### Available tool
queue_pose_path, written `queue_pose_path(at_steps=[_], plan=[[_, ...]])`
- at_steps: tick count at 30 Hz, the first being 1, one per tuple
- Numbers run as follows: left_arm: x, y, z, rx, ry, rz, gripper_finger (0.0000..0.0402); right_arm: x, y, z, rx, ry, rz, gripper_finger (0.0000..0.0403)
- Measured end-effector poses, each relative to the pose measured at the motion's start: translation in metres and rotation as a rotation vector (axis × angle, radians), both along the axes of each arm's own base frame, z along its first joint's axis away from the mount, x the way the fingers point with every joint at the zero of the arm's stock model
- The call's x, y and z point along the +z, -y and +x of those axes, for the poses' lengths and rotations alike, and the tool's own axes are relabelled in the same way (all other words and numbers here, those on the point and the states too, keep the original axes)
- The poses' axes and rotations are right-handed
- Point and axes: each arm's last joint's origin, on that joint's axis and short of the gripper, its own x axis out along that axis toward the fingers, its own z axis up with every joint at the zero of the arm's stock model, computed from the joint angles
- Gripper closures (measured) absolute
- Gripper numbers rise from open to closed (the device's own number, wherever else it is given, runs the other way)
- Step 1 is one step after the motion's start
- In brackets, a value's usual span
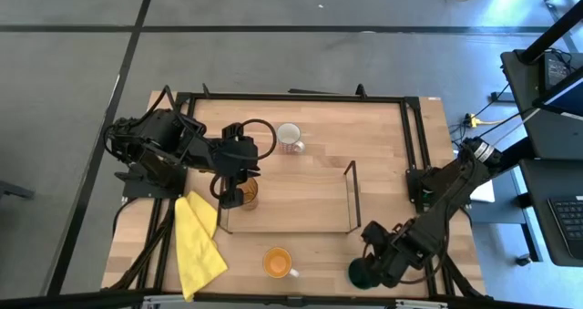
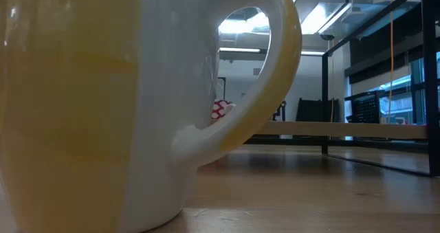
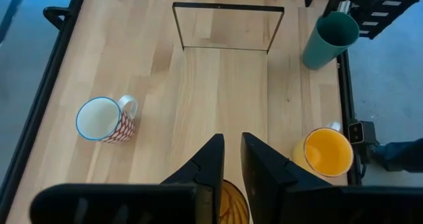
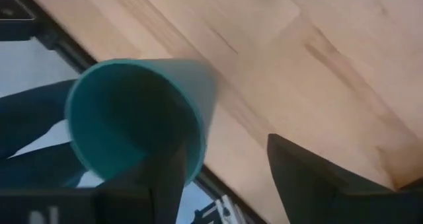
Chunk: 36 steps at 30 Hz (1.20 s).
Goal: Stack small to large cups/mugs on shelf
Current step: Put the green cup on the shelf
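Note:
The amber tumbler stands on the left end of the light-wood shelf, by its left wire frame. My left gripper is over it, fingers nearly shut above it. The dark green cup stands upright at the table's near right edge, and my right gripper is open beside it. The white mug stands on the tabletop behind the shelf. The orange mug stands in front of the shelf and fills the low view. My left gripper is well above the amber tumbler, with only a narrow gap between the two fingers. The fingers slant down from the table's left. The tumbler stands upright on the shelf board. My right gripper has one finger at the green cup's rim; I cannot tell whether inside or outside. The other finger stands apart over bare wood. The cup is upright, its mouth facing up, its base on the table.
A yellow cloth lies on the table's near left part. The shelf's right wire frame stands upright at its other end. The black frame rail of the table runs right beside the green cup.

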Motion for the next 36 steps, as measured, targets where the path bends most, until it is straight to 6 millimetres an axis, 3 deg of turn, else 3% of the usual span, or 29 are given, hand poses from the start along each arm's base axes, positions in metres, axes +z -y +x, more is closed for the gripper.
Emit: queue_pose_path(at_steps=[5,17,21,28,32,36], plan=[[0.0,-0.003,0.001,0.013,0.0,0.0,0.0354,-0.001,-0.004,0.001,0.005,0.013,0.015,0.0201],[0.0,-0.013,0.004,0.053,0.0,-0.001,0.0354,-0.027,-0.015,0.01,0.034,-0.042,-0.027,0.0215],[0.0,-0.017,0.005,0.067,0.0,-0.001,0.0354,-0.027,-0.013,0.012,0.047,-0.03,-0.039,0.0256],[0.0,-0.018,0.005,0.07,0.0,-0.001,0.0354,-0.027,0.007,0.032,0.244,-0.003,-0.065,0.0387],[0.0,-0.018,0.005,0.073,0.001,-0.004,0.0354,-0.025,0.02,0.047,0.377,0.022,-0.062,0.0387],[-0.001,-0.018,0.006,0.096,0.001,-0.022,0.0354,-0.011,0.032,0.063,0.483,0.081,-0.038,0.0395]])
